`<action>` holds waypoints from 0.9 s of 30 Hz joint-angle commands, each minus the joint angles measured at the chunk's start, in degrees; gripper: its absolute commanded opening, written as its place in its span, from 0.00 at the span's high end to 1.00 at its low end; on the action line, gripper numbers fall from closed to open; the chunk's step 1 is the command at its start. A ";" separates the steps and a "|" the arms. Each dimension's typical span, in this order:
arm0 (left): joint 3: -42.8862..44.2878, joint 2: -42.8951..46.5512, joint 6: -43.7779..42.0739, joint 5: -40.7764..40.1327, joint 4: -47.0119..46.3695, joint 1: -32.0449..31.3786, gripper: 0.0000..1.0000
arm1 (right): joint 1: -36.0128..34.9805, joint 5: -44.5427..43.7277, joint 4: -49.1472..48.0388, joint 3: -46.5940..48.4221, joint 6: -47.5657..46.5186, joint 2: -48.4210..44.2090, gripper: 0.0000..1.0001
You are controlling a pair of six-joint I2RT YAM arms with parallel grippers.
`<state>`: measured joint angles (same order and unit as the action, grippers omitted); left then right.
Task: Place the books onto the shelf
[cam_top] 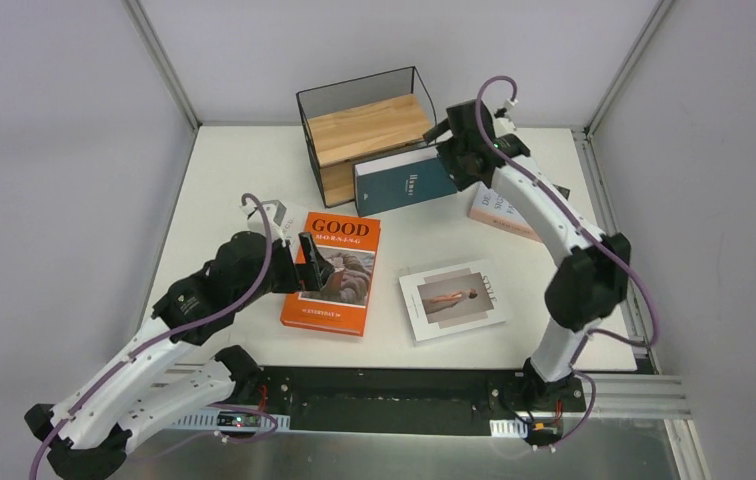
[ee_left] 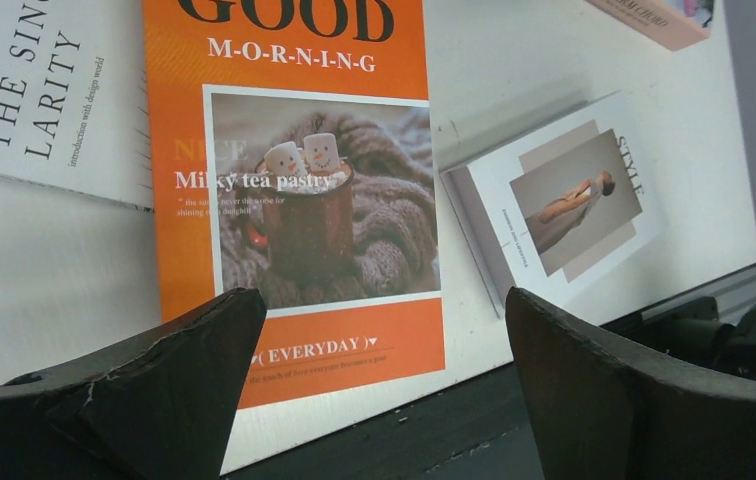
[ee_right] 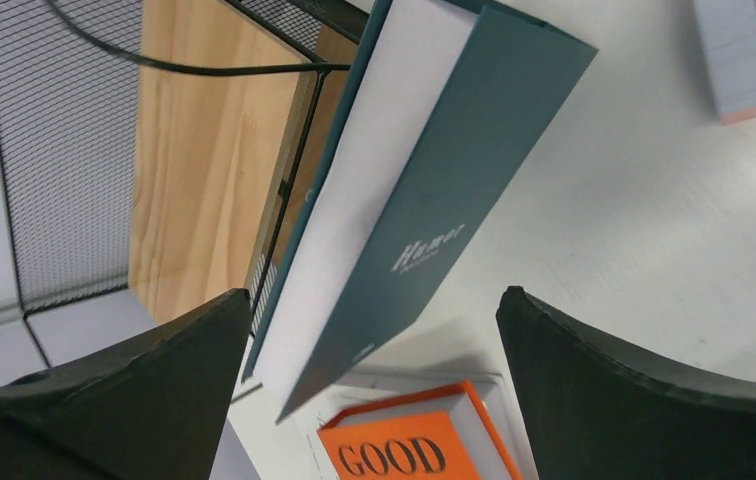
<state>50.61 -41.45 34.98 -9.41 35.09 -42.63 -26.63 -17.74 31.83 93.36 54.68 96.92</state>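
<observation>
I take the step in hand to be getting the dark teal book (cam_top: 406, 180) onto the shelf (cam_top: 364, 125). The book stands on its long edge on the table (cam_top: 234, 170), tipped against the front of the black wire frame and not yet on either wooden board. My right gripper (cam_top: 444, 150) hangs just beside the book's right end, jaws spread wide with nothing in them. In the right wrist view the cover runs diagonally across the gap between the fingers. To do this well, I would first square the jaws to the book's thickness. I would then close near the middle of its upper edge rather than at a corner, so it does not pivot. The frame looks light and could be shoved back, so I would lift the book clear of the wire before sliding it in. My left gripper (cam_top: 311, 262) is also wide open and empty, poised high over the orange "GOOD MORNING" book (cam_top: 334, 275), which lies flat near the table's middle. The "STYLE" book (cam_top: 454, 298) lies flat to its right. The white book (cam_top: 279, 213) sits partly under my left arm, and the pink-edged book (cam_top: 499, 215) partly under my right arm.
</observation>
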 commanded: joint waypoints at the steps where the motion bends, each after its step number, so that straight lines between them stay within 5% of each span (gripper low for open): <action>1: -2.30 4.55 3.44 -0.97 0.35 0.44 0.01 | -1.65 -2.94 8.46 12.45 7.35 9.96 0.02; 27: -2.18 4.25 3.95 -0.26 3.24 0.44 0.01 | -3.07 -3.73 13.58 23.07 12.40 24.25 0.01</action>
<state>48.73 -37.23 38.22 -9.56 38.39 -42.63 -29.71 -20.16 41.45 114.26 65.39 120.99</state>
